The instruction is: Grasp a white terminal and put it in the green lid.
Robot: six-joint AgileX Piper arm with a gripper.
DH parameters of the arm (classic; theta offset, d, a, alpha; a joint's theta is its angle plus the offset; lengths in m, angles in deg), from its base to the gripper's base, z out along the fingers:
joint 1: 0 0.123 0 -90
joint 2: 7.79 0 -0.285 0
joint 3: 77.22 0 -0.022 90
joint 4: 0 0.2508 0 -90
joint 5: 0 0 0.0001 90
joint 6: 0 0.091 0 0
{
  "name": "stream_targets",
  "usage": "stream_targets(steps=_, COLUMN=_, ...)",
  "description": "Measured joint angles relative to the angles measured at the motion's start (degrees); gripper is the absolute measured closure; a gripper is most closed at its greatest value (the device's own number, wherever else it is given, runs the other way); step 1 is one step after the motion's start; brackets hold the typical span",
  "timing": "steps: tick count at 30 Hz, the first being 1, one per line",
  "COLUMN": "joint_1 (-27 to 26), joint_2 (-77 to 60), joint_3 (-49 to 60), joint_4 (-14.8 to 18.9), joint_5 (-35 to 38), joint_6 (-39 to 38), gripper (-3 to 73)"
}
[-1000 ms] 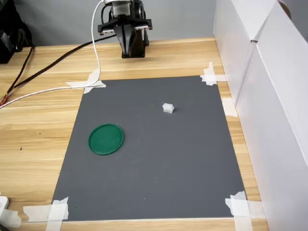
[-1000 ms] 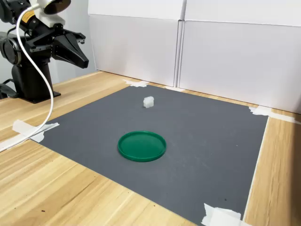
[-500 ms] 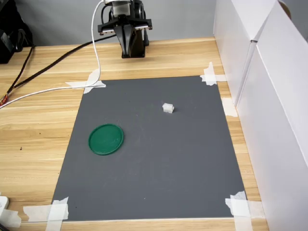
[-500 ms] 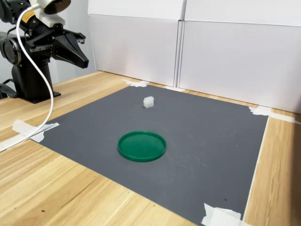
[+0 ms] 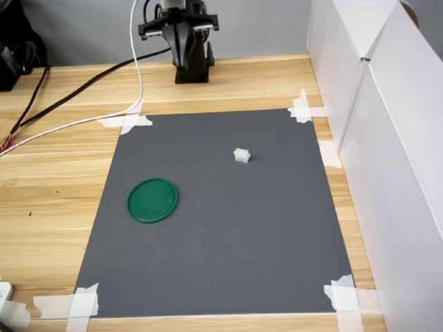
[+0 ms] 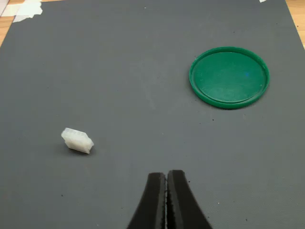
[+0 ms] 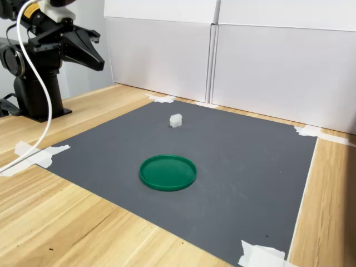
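The white terminal (image 5: 241, 155) (image 7: 175, 120) (image 6: 77, 140) lies on the dark grey mat, apart from everything else. The green lid (image 5: 152, 200) (image 7: 167, 172) (image 6: 229, 76) rests flat on the mat, holding nothing. My gripper (image 5: 185, 63) (image 7: 100, 65) (image 6: 166, 179) hangs high above the wooden table beyond the mat's far edge, well away from both things. In the wrist view its two black fingers press together, shut on nothing.
The grey mat (image 5: 221, 228) is taped at its corners to a wooden table. White panels (image 5: 387, 138) wall off the first exterior view's right. A white cable (image 5: 83, 121) and black cables trail across the table at the first exterior view's left. The arm's base (image 7: 34, 94) stands behind the mat.
The gripper has risen a little. The white cable shifted with it. The terminal and lid stayed put.
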Motion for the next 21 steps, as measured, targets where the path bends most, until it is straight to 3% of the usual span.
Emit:
stream_targets(steps=10, joint_1=0.0, joint_2=14.99, joint_3=-8.72, joint_4=0.35, joint_5=1.92, joint_6=-1.15, gripper=71.0)
stream_targets(steps=18, joint_1=0.0, joint_2=24.87, joint_3=-15.23, joint_4=6.94, joint_5=1.97, joint_6=-14.48, gripper=71.0)
stream_targets(steps=21, joint_1=0.0, joint_2=27.4, joint_3=-17.44, joint_4=7.81, joint_5=2.43, joint_6=-17.83, gripper=71.0)
